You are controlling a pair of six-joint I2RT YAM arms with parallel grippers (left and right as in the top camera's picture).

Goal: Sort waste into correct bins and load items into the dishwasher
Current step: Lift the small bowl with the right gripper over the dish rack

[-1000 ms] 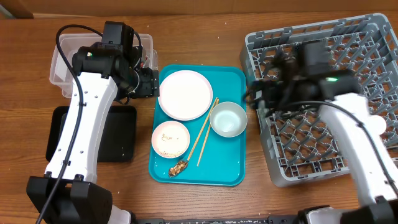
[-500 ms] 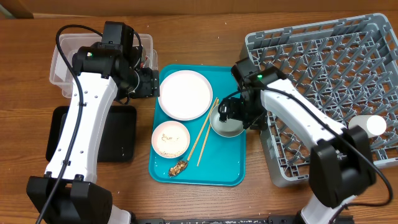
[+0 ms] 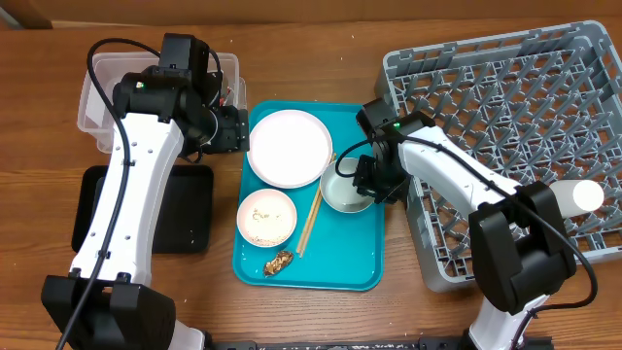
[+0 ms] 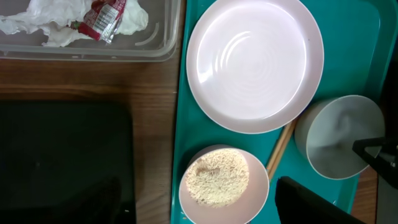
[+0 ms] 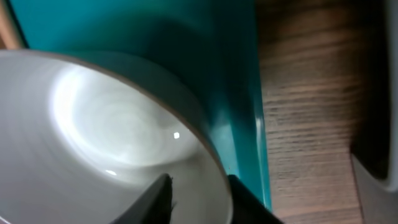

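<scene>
Pinching the bowl (image 3: 345,192) rim in the right gripper (image 5: 199,186), a finger each side, likely for lifting into the rack (image 3: 398,70); with left gripper (image 3: 236,127) parked open, empty, beside the tub (image 3: 92,107).

We can read no text, brand, number or sign anywhere; the red-and-white wrapper (image 4: 102,17) in the tub (image 4: 161,53) shows white marks, too small and blurred for us to read

Teal tray (image 3: 340,255), white plate (image 3: 290,147), perhaps pale-green bowl (image 3: 338,192).
</scene>
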